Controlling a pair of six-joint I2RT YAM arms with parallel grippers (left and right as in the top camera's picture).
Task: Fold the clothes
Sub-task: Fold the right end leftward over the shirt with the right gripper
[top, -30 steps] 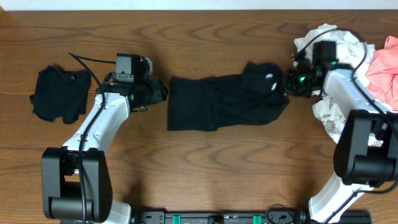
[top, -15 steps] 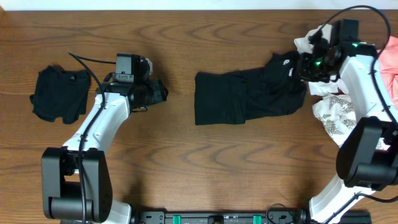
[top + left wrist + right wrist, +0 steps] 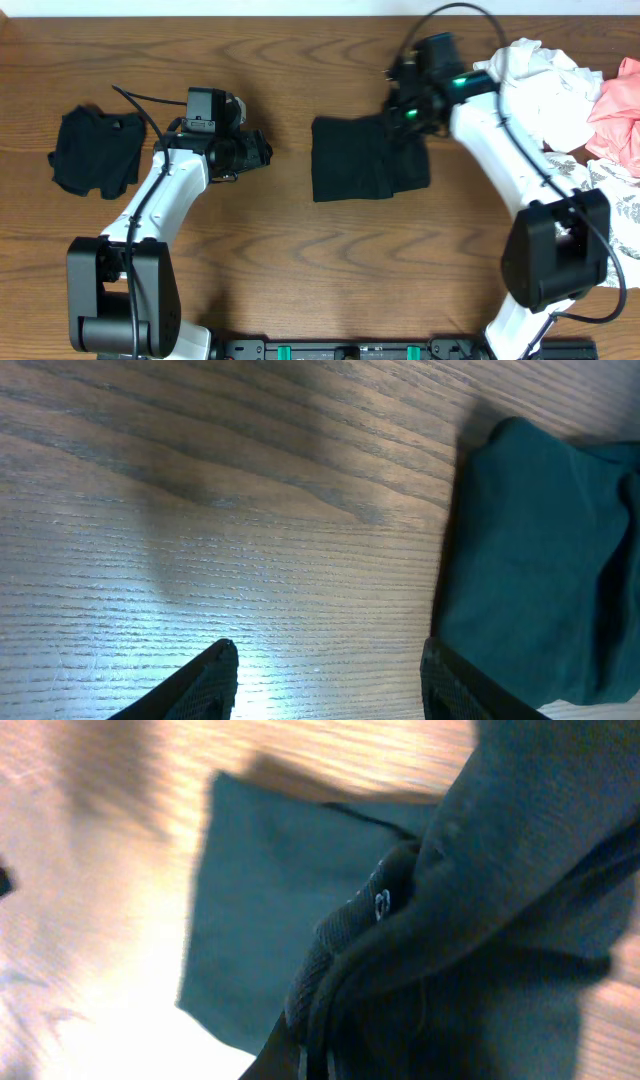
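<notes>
The black shirt [image 3: 358, 165] lies mid-table, its right part lifted and doubled over towards the left. My right gripper [image 3: 408, 113] hangs over the shirt's upper right corner, shut on a bunch of its fabric. In the right wrist view the dark cloth [image 3: 480, 870] fills the space around the gripper [image 3: 335, 1045], and the flat lower layer [image 3: 260, 910] shows beneath. My left gripper [image 3: 257, 150] is open over bare wood, just left of the shirt. In its wrist view the fingertips [image 3: 218, 672] hold nothing and the shirt's edge [image 3: 540, 560] is at the right.
A folded black garment [image 3: 95, 150] lies at the far left. A pile at the right edge holds white [image 3: 540, 90], pink [image 3: 620, 110] and leaf-print [image 3: 615, 205] clothes. The table's far edge [image 3: 300, 14] is well beyond both grippers.
My right gripper has swung up and then left with the shirt's right end, laying it over the rest, so the shirt is now shorter. The left jaws have opened a little wider.
</notes>
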